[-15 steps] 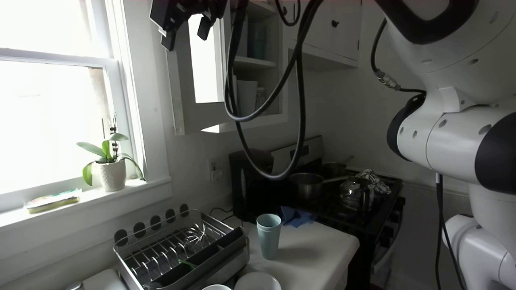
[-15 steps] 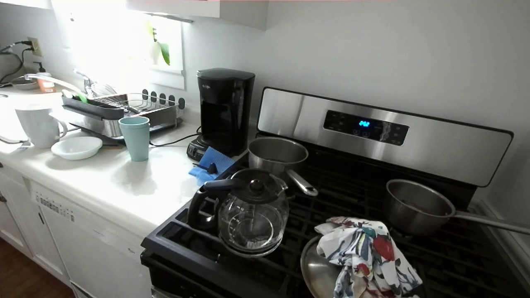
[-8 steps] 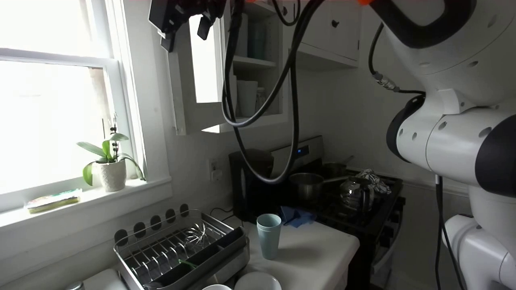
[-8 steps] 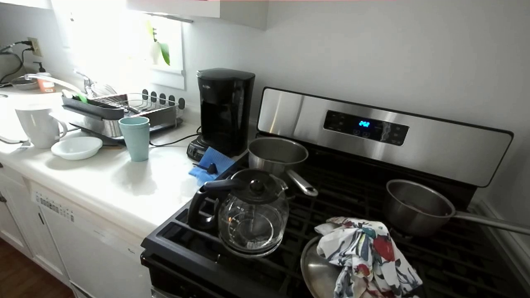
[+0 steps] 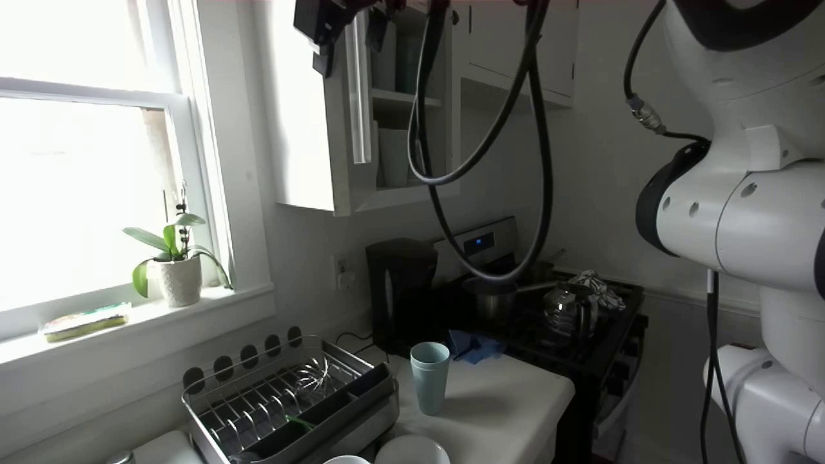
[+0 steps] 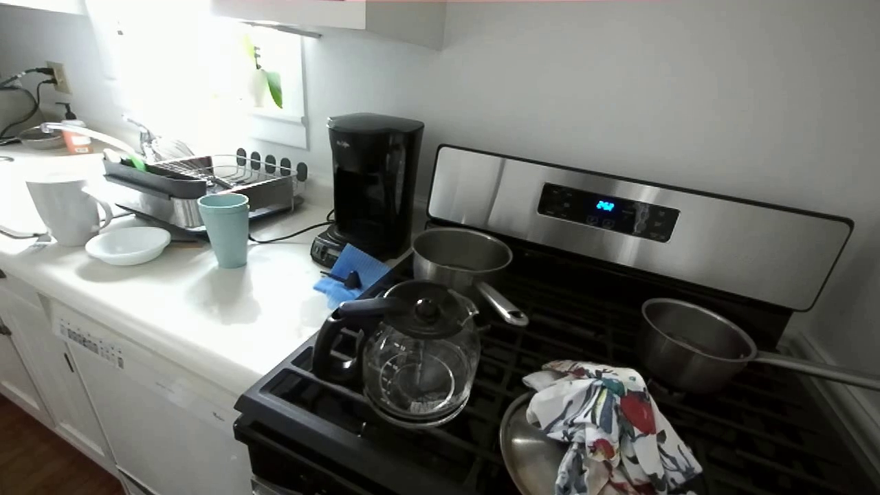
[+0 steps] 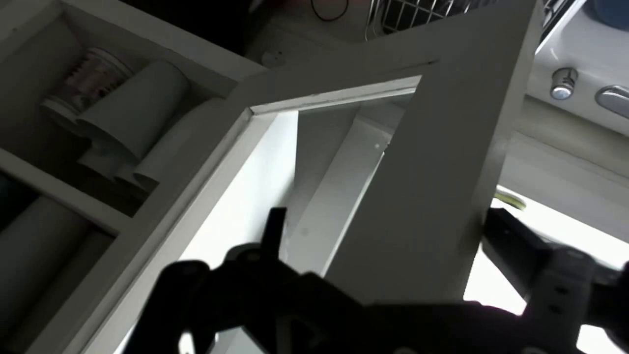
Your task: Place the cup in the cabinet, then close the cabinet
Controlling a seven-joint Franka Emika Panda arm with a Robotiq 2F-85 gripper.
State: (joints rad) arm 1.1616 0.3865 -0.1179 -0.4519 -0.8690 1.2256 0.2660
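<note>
The white cabinet's glass-paned door (image 5: 358, 96) stands open, nearly edge-on in an exterior view; it also fills much of the wrist view (image 7: 442, 123). My gripper (image 5: 350, 48) is at the door's free edge, empty. In the wrist view the gripper (image 7: 385, 221) is open across the door's frame, one finger before the glass, the other at the outer edge and seemingly touching it. Inside the cabinet (image 5: 412, 102), a pale cylindrical cup (image 7: 137, 105) lies among similar pale cups on a shelf; it also shows in an exterior view (image 5: 394, 154). I cannot tell it surely from its neighbours.
A teal-blue cup (image 5: 430, 380) stands on the counter beside a dish rack (image 5: 290, 399) and a coffee maker (image 5: 399, 290); the teal cup also shows elsewhere (image 6: 227, 230). A solid-door white cabinet (image 5: 515, 55) is right of the open one. Cables (image 5: 490, 277) loop below my arm.
My gripper and arm have moved right in an exterior view. The door's free edge has swung right with it, toward closed, and uncovers the bright cabinet side. The teal cup has not moved.
</note>
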